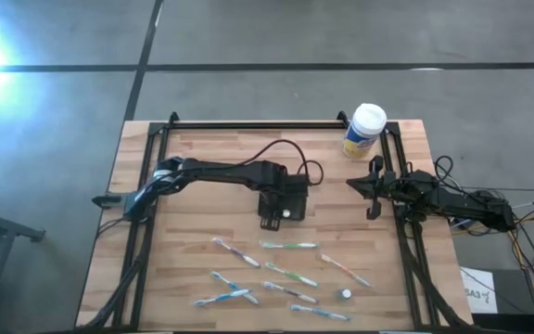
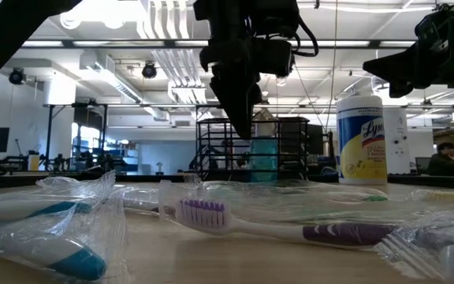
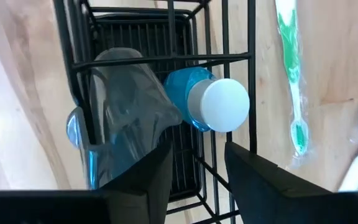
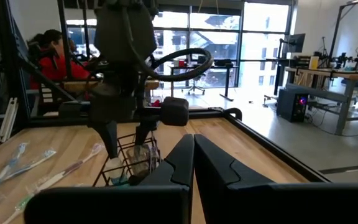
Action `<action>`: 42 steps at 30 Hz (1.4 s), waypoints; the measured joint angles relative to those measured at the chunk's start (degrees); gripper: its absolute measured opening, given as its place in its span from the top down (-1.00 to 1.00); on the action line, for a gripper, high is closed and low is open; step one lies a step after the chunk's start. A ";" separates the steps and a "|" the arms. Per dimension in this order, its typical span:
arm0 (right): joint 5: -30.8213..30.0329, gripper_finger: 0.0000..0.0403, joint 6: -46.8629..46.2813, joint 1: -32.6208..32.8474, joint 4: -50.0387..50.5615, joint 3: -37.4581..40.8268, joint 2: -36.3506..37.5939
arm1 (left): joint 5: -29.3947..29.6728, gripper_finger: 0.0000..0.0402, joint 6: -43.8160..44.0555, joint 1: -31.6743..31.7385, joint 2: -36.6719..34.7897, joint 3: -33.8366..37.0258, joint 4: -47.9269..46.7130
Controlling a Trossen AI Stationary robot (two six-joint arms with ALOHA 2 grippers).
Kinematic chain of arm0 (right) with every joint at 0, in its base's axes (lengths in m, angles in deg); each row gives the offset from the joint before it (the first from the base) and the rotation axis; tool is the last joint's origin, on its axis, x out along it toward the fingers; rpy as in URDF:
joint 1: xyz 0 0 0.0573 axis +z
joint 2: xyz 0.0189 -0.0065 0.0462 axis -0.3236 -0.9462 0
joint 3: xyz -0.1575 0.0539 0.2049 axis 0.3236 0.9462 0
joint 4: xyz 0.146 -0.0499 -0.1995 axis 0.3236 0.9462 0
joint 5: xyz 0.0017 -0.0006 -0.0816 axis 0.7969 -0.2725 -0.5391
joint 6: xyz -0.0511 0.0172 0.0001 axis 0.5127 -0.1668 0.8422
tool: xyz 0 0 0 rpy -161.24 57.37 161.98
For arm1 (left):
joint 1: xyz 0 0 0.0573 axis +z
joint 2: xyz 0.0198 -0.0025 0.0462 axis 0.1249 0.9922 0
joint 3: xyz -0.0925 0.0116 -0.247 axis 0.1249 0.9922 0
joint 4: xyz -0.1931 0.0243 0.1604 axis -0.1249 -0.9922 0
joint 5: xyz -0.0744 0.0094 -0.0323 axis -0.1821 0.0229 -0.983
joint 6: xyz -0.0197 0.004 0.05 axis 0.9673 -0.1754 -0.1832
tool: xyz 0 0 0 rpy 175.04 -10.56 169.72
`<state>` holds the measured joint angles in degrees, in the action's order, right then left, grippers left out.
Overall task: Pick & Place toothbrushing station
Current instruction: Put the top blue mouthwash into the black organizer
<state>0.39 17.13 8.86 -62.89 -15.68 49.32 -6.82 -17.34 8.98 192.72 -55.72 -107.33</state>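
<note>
From above, the left hand (image 1: 269, 221) hangs over the toothbrushing station (image 1: 283, 201), a black wire holder near the middle of the surface (image 1: 202, 158), with wrapped toothbrushes (image 1: 235, 250) scattered nearer the front edge and a yellow canister (image 1: 364, 131) at the back right. The right hand (image 1: 374, 190) waits at the right edge. At table height, the left hand's fingers reach down past the holder's top rim, overlapping it in view. Its wrist view shows the 2 fingers (image 3: 138, 180) parted, gripping nothing, at the holder's wire rim, with a blue bottle (image 3: 207, 106) inside. The right wrist view shows its own fingers closed and empty. The pick looks not yet made.
</note>
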 joint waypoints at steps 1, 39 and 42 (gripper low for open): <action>-0.02 0.96 0.00 0.00 0.00 0.00 0.00 | -0.02 0.23 0.02 0.03 -0.27 0.00 0.25; 0.00 0.96 -0.13 -0.02 0.04 0.00 0.00 | -1.36 0.05 1.46 1.38 -1.87 -0.09 0.27; 0.00 0.96 -0.15 -0.01 0.03 0.00 0.00 | -1.31 0.07 1.22 1.48 -2.50 -0.09 -0.55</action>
<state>0.39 16.97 8.85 -62.85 -15.68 49.32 -8.14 -16.12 10.47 190.22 -55.80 -107.88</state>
